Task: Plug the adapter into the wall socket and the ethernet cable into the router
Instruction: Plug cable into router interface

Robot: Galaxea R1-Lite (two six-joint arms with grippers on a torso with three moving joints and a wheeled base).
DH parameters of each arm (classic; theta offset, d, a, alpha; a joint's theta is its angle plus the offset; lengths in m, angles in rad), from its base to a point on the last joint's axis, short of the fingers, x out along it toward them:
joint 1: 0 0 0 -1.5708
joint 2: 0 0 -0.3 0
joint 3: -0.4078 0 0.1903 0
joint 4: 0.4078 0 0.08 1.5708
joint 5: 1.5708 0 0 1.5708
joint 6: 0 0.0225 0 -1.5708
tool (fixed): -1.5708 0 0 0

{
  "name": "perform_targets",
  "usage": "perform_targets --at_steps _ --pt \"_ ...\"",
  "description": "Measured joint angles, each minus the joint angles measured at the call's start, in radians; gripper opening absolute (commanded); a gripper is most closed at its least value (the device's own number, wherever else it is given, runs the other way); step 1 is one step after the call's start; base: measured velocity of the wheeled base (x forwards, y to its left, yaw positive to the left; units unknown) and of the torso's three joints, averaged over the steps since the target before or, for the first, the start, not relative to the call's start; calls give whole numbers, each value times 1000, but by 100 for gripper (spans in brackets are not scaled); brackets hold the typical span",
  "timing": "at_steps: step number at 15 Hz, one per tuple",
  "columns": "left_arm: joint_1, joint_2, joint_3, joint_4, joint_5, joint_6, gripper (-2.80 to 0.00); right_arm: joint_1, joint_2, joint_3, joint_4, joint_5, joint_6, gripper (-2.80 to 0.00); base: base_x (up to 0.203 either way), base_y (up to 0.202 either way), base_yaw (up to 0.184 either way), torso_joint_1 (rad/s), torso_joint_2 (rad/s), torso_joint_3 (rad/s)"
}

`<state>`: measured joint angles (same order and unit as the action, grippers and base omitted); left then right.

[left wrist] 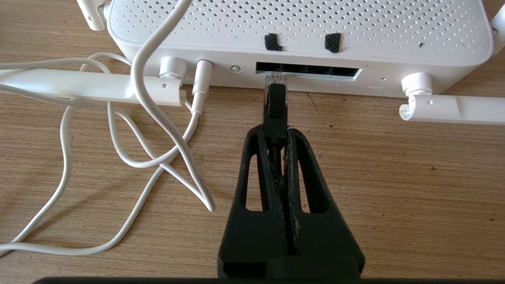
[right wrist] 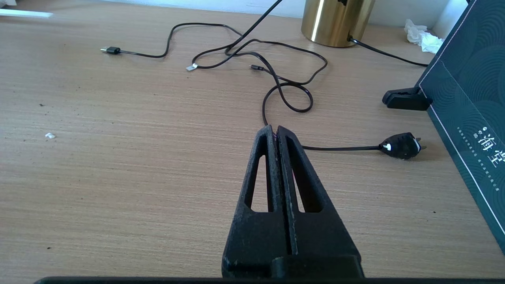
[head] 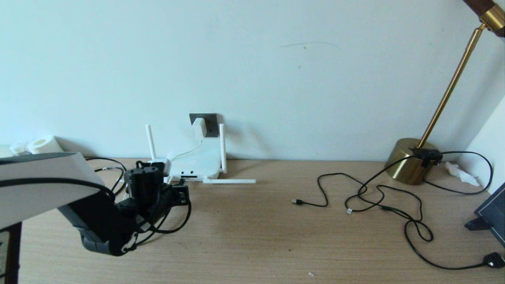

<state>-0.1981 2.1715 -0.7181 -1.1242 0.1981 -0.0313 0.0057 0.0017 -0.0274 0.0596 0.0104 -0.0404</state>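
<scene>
The white router (head: 197,163) lies flat against the wall, its port row (left wrist: 307,71) facing my left gripper (left wrist: 276,134). That gripper (head: 179,194) is shut on the black plug of the ethernet cable (left wrist: 276,104). The plug's clear tip (left wrist: 276,79) sits at the mouth of the leftmost port in the row. The white adapter (head: 199,127) sits in the dark grey wall socket (head: 209,123), and its thin white cord (left wrist: 158,79) loops over the router and the table. My right gripper (right wrist: 275,130) hangs shut and empty above the table's right part.
Two router antennas lie flat on the wood. Loose black cables (head: 375,197) sprawl at the right, ending in a black plug (right wrist: 400,146). A brass lamp base (head: 410,159) and a dark box (head: 493,213) stand at the far right. White rolls (head: 45,145) sit at the back left.
</scene>
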Motion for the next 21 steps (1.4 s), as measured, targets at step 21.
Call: perform_targets --at_steps 21 --pt "0 0 1 0 1 0 -280 0 0 0 0 0 0 -280 0 0 0 0 0 0"
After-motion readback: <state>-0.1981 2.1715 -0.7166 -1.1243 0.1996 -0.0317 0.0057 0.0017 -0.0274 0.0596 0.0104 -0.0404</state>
